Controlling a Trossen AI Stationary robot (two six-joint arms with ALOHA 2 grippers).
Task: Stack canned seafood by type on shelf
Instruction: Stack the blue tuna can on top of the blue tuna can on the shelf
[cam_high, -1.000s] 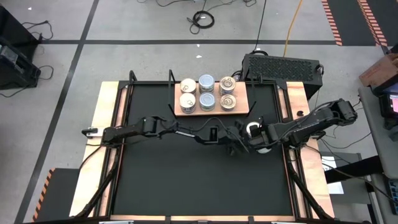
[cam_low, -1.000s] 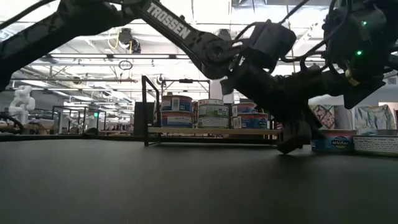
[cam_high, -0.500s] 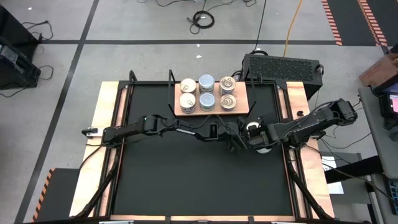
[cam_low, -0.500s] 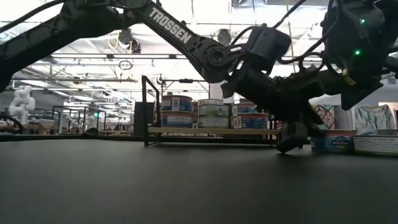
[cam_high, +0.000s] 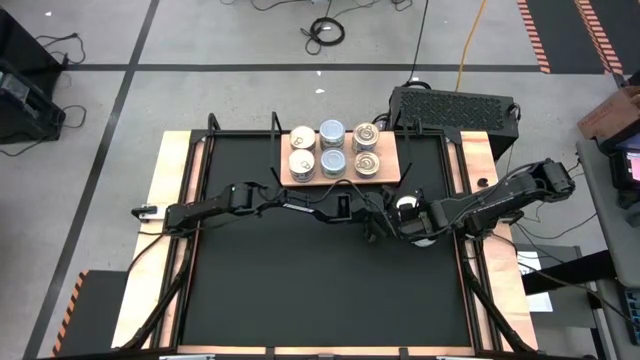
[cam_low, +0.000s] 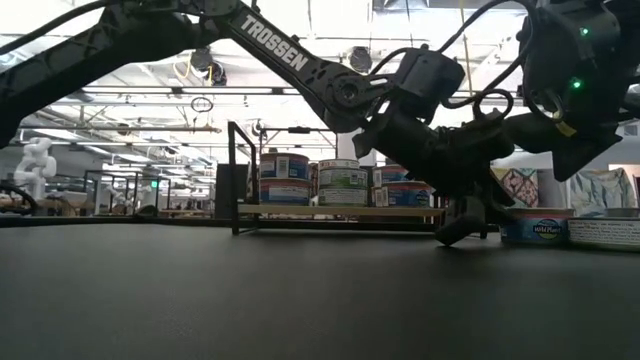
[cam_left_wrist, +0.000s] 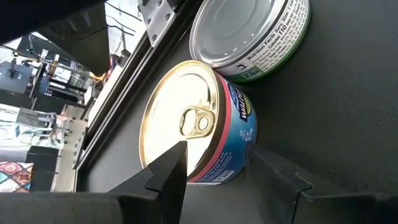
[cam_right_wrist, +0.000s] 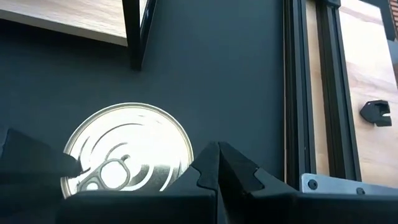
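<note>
The shelf is a wooden board at the table's far side. It carries six stacks of tins, those in front two tins high. Two more tins stand on the black tabletop near its right edge. One is a blue tin with a gold pull-tab top, and beyond it is a green-labelled tin. My left gripper is open, with one finger on either side of the blue tin. My right gripper is shut, its tips beside the rim of that same tin, which is also the tin in the high view. My left gripper comes in level from the table's left, its fingers flanking the blue tin's side wall. The tin stands upright on the table, and I cannot tell whether the fingers touch it. My right gripper's shut tips lie close to the tin's top rim, and I cannot tell whether they touch it.
A black ribbed box sits past the table's far right corner. A black shelf post stands just beyond the tin, and the table's right rail runs close by. Both arms cross near the right edge. The left half of the tabletop is bare.
My left gripper has sunk a little and edged toward the table's left, staying low beside the tins. The tins and the shelf have kept their places.
</note>
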